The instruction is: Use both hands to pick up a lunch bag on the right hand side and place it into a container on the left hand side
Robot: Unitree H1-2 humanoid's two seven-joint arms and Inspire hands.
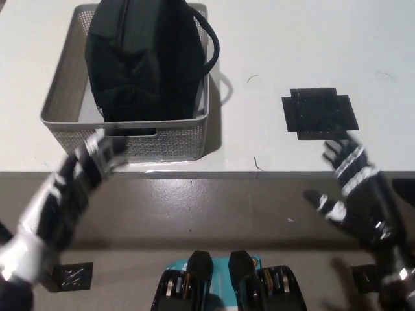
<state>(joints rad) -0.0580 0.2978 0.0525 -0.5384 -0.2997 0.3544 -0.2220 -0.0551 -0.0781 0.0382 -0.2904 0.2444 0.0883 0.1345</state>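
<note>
The black lunch bag (pixel 146 58) sits inside the grey perforated basket (pixel 123 139) at the upper left of the pale table (pixel 272 39), filling most of it and rising above the rim; its carry strap (pixel 209 45) loops out over the basket's right wall; no brand, label or writing can be read on the bag or the basket. To the right, well apart from the basket, a cross-shaped patch of black tape (pixel 320 112) lies flat on the table, and a few thin dark marks show on the surface between the two. The left hand (pixel 78 188) is blurred, hanging just in front of the basket's near wall at the table's front edge and holding nothing; whether its fingers are apart or together cannot be told. The right hand (pixel 356 191) hangs off the table below the tape patch, fingers spread apart and empty, touching nothing. On the floor at lower left lies a small square of black tape (pixel 71 272).
</note>
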